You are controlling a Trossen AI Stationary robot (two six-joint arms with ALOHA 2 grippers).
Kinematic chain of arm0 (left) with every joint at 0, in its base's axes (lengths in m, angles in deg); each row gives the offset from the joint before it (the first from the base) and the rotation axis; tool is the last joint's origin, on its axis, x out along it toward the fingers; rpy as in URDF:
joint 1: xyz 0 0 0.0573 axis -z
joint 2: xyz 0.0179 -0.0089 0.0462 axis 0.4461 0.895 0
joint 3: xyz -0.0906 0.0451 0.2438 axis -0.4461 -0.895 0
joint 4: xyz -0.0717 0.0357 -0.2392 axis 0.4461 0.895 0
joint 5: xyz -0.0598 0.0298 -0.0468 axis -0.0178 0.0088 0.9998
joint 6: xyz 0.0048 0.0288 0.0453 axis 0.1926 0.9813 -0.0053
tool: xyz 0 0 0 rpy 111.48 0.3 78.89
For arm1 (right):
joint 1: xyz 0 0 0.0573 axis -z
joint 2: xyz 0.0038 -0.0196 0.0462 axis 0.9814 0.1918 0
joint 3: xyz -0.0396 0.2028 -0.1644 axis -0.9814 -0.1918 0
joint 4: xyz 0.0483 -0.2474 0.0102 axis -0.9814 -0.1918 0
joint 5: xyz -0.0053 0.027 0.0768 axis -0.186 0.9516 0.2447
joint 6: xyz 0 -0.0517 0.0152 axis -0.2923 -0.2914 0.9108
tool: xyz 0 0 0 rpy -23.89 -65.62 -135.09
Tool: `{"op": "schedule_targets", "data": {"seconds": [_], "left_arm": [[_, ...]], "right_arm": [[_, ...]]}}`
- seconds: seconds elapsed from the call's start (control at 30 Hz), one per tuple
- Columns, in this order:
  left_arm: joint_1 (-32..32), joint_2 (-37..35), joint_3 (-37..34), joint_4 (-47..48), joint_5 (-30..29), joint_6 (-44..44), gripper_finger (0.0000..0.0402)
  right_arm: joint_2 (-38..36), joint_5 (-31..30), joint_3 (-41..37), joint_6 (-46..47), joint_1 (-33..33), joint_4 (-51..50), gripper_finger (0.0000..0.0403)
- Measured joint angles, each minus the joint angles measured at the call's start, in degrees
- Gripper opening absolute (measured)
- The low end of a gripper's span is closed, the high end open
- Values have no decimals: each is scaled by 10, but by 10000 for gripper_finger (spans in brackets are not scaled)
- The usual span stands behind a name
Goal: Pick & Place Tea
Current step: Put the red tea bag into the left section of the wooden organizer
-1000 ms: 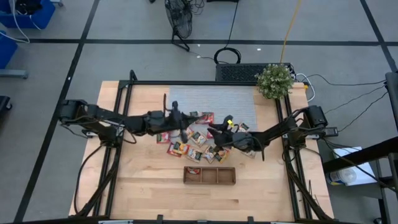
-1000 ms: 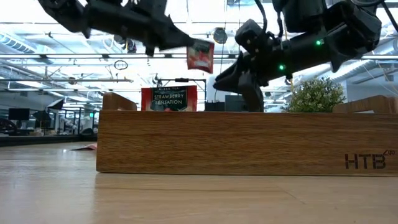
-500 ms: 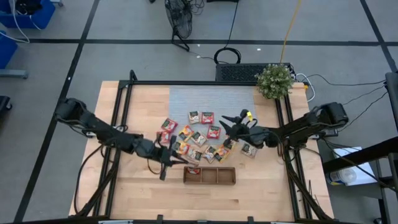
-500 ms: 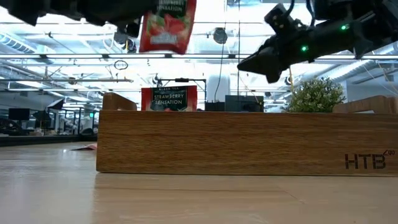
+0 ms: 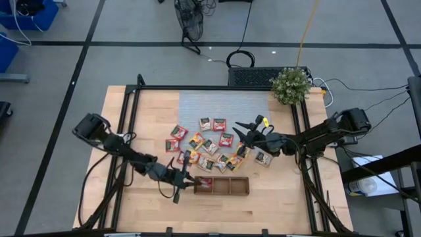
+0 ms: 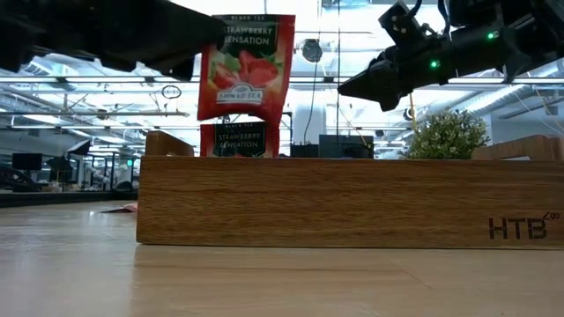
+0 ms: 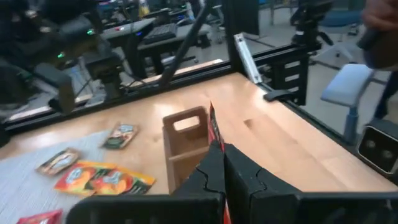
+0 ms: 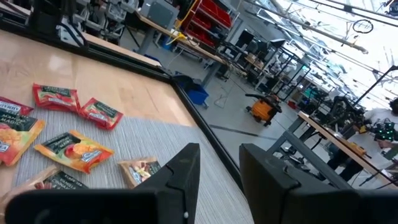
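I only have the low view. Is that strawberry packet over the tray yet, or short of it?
Observer: The left claw holds the packet right at the tray's left end, by the first compartment.
Operator: Anything in that compartment?
Observer: The high view shows a second packet, red, in it.
Operator: And the right claw?
Observer: The right claw hovers open and empty over the loose packets on the mat.

The left gripper [image 7: 219, 163] is clamped on a red tea packet [image 7: 214, 130] seen edge-on, just before the wooden tray [image 7: 185, 144]. Orange-yellow packets [image 7: 102, 178] lie on the table [image 7: 292, 149] beside it.
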Motion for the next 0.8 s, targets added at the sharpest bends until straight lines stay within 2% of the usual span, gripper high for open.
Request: {"op": "schedule_targets", "data": {"seconds": [0.27,0.57,0.8], "left_arm": [[9,7,0,42,-51,-29,0],[-3,13,0,76,-48,-23,4],[-3,13,0,63,-44,-40,33]], "right_arm": [[0,0,0,-1,0,0,102],[0,0,0,-2,0,-3,102],[0,0,0,-2,0,-4,102]]}}
